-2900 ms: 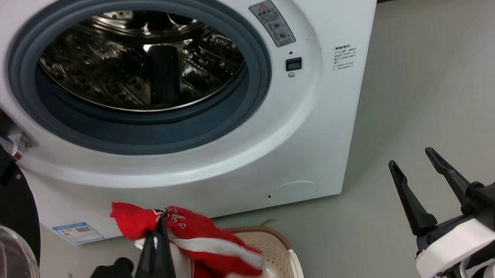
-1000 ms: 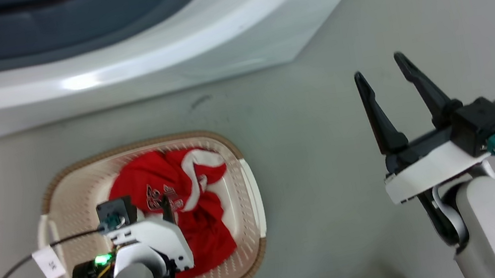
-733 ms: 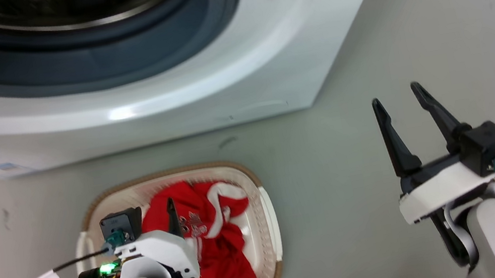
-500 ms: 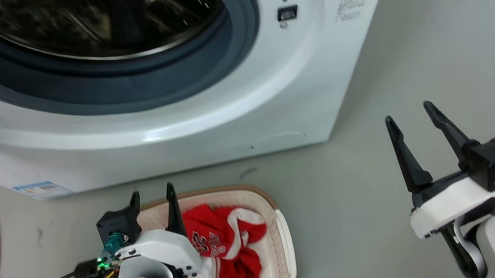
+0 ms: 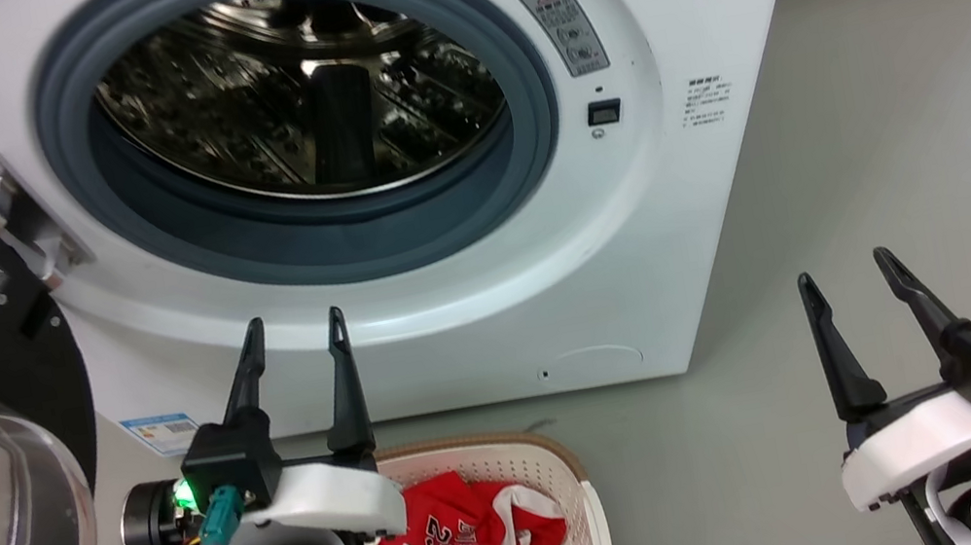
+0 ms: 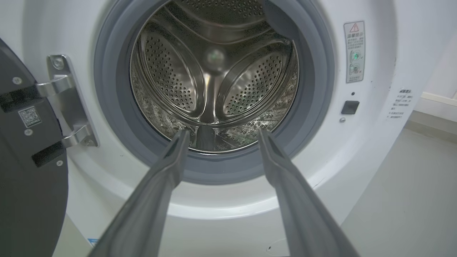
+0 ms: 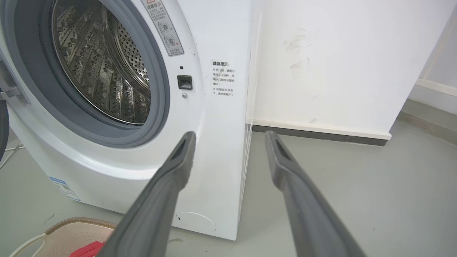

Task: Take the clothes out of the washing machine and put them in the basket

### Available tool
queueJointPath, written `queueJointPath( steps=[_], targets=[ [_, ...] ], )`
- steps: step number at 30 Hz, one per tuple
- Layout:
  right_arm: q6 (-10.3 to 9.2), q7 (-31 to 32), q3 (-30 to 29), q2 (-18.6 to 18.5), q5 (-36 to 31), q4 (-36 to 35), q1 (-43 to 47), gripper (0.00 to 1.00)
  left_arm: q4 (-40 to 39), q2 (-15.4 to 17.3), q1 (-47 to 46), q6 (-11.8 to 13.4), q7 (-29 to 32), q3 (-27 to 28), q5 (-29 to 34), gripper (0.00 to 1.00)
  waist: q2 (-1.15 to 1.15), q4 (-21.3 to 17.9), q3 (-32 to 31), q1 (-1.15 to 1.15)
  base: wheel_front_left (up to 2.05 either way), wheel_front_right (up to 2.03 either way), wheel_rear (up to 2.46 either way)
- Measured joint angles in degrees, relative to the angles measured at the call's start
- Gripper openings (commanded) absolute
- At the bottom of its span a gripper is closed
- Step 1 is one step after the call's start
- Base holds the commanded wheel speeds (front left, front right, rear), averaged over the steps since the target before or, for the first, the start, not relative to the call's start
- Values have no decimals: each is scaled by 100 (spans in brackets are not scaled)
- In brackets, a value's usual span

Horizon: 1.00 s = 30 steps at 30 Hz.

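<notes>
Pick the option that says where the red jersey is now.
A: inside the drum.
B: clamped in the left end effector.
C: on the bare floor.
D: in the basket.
D: the red jersey lies bunched in the basket, the left end effector stands open and empty, and the drum shows no cloth.
</notes>
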Motion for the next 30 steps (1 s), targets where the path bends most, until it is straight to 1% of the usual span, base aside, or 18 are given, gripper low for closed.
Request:
queueJointPath(
  steps=[6,14,30],
  targets=[
    [0,97,-35,-1,-36,-116,183,100,-353,-1,355,-32,0,-32,183,100,0,61,-279,0,0,0,0],
    [0,210,-12,-1,-24,-271,500,100,-337,0,793,-32,0,-31,241,100,0,85,-584,0,0,0,0],
    [0,298,-1,-1,24,-438,691,100,-153,2,848,-40,0,43,235,100,0,69,-710,0,0,0,0]
  ],
)
